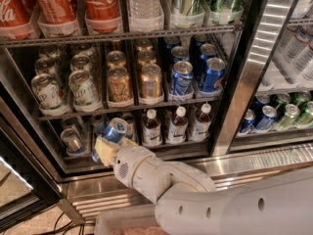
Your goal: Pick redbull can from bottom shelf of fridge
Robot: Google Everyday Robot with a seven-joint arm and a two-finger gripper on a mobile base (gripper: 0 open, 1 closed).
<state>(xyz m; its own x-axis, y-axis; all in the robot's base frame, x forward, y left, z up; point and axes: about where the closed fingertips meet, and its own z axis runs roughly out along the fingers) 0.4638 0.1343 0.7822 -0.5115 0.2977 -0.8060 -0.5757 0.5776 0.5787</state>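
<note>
The fridge (247, 82) stands open in front of me, with drinks on dark racks. My gripper (106, 148) is at the front of the bottom shelf (142, 154), left of centre, shut on the redbull can (113, 131). The slim blue-and-silver can is tilted, its silver top pointing up and to the right. My white arm (195, 195) runs from the lower right up to the gripper and hides part of the shelf's front edge.
Another can (72, 140) stands on the bottom shelf left of the gripper. Small dark bottles with white caps (177, 125) stand to its right. Gold cans (150, 81) and blue Pepsi cans (182, 77) fill the rack above. A ribbed steel base panel (244, 165) lies below.
</note>
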